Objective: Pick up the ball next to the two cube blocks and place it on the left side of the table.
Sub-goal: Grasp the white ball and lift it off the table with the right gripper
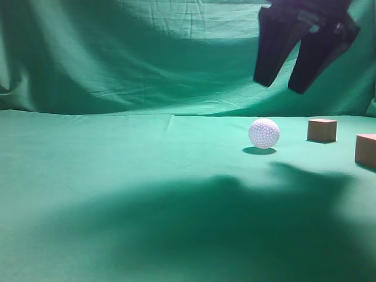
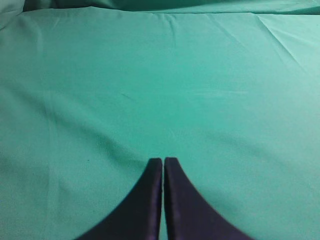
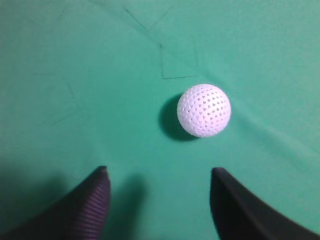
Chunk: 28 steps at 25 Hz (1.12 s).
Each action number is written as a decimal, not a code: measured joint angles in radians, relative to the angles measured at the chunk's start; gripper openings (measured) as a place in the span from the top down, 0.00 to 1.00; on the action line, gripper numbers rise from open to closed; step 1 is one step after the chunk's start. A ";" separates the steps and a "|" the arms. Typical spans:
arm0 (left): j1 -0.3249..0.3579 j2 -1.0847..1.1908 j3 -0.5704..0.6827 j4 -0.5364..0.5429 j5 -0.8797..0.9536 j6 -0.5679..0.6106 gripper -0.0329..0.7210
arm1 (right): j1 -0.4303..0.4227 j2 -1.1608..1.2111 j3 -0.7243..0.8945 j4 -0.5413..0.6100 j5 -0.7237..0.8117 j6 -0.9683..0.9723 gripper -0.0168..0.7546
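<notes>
The ball [image 1: 264, 133] is white and dimpled all over, and it rests on the table [image 1: 117, 176] at the right side of the exterior view, with a small dark shadow under it. Nothing touches it. To its right stand the two cube blocks: the nearer cube [image 1: 322, 130] is near the ball with a clear gap of cloth between them, and the second cube [image 1: 366, 150] is further right and closer to the camera, cut by the picture edge. Both cubes are reddish-brown and sit flat on the green cloth.

The right gripper [image 1: 284, 85] hangs in the air above the ball and a little to its right, well apart from the table. Its two dark fingers stand apart from each other. In the right wrist view the ball [image 3: 204, 110] lies on the cloth ahead of the fingertips [image 3: 102, 175], not between them (the gap between the fingers is wider than the ball).

The left gripper [image 2: 163, 160] shows only in its own wrist view. Its fingers are pressed together, with only a thin line between them, and nothing is held. Under it lies bare green cloth with slight creases.

A large soft shadow falls over the front part of the table.
</notes>
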 joint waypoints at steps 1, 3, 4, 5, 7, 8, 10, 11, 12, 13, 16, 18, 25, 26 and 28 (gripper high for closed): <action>0.000 0.000 0.000 0.000 0.000 0.000 0.96 | 0.000 0.027 -0.016 0.000 0.000 -0.012 0.31; 0.000 0.000 0.000 0.000 0.000 0.000 0.96 | 0.000 0.070 -0.050 0.000 0.000 -0.031 0.28; 0.000 0.000 0.000 0.000 0.000 0.000 0.96 | 0.000 0.092 -0.064 0.000 -0.007 -0.034 0.28; 0.000 0.000 0.000 0.000 0.000 0.000 0.96 | 0.000 0.112 -0.073 0.000 -0.013 -0.038 0.28; 0.000 0.000 0.000 0.000 0.000 0.000 0.96 | 0.000 0.147 -0.088 0.000 -0.028 -0.040 0.28; 0.000 0.000 0.000 0.000 0.000 0.000 0.96 | 0.000 0.166 -0.091 0.000 -0.040 -0.040 0.28; 0.000 0.000 0.000 0.000 0.000 0.000 0.96 | 0.000 0.193 -0.091 0.000 -0.063 -0.042 0.33; 0.000 0.000 0.000 0.000 0.000 0.000 0.96 | 0.000 0.202 -0.091 0.000 -0.077 -0.042 0.36; 0.000 0.000 0.000 0.000 0.000 0.000 0.96 | 0.000 0.210 -0.091 0.000 -0.090 -0.044 0.35; 0.000 0.000 0.000 0.000 0.000 0.000 0.96 | 0.000 0.218 -0.091 0.000 -0.100 -0.047 0.35; 0.000 0.000 0.000 0.000 0.000 0.000 0.96 | 0.000 0.234 -0.091 0.000 -0.128 -0.050 0.42; 0.000 0.000 0.000 0.000 0.000 0.000 0.96 | 0.000 0.237 -0.091 -0.002 -0.140 -0.051 0.51; 0.000 0.000 0.000 0.000 0.000 0.000 0.96 | 0.007 0.238 -0.166 -0.021 -0.121 -0.052 0.60; 0.000 0.000 0.000 0.000 0.000 0.000 0.96 | 0.017 0.238 -0.191 -0.006 -0.113 -0.052 0.60; 0.000 0.000 0.000 0.000 0.000 0.000 0.96 | 0.051 0.238 -0.263 0.030 -0.107 -0.066 0.60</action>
